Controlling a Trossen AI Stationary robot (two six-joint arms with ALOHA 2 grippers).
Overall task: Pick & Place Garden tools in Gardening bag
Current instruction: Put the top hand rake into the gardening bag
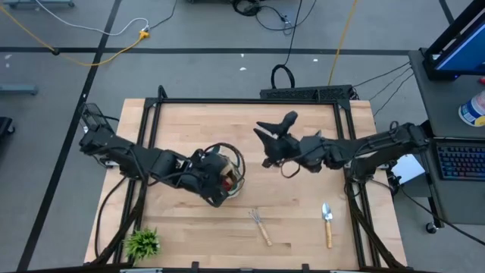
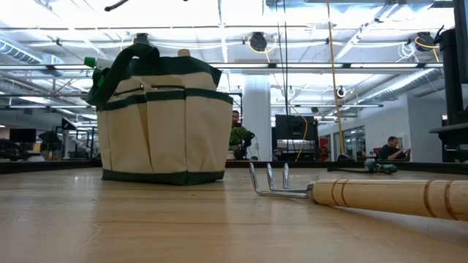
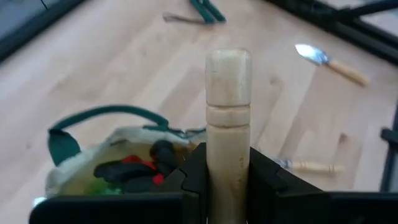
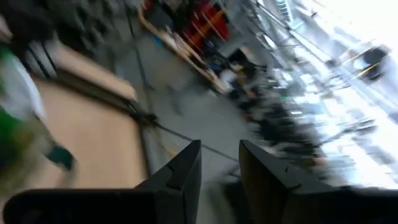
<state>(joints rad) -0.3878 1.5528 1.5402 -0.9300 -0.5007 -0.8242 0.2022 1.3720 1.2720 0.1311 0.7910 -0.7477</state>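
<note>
Sitting directly under the left gripper (image 3: pixel 227 180) is the gardening bag (image 1: pixel 227 176), and those fingers are clamping a wooden-handled tool (image 3: pixel 228 118) upright above it. Reaching in alongside, the right gripper (image 1: pixel 267 161) is hovering, jaws slightly parted, gripping nothing.

The bag (image 1: pixel 227 176) stood on the table (image 1: pixel 197 129), left of centre. Gloves (image 3: pixel 134 171) lay inside it. A rake (image 1: pixel 260 226) lay right of the bag, nearer the front edge. A trowel (image 1: pixel 327 224) lay right of the rake. A plant (image 1: pixel 142 243) stood at the front left corner.
</note>
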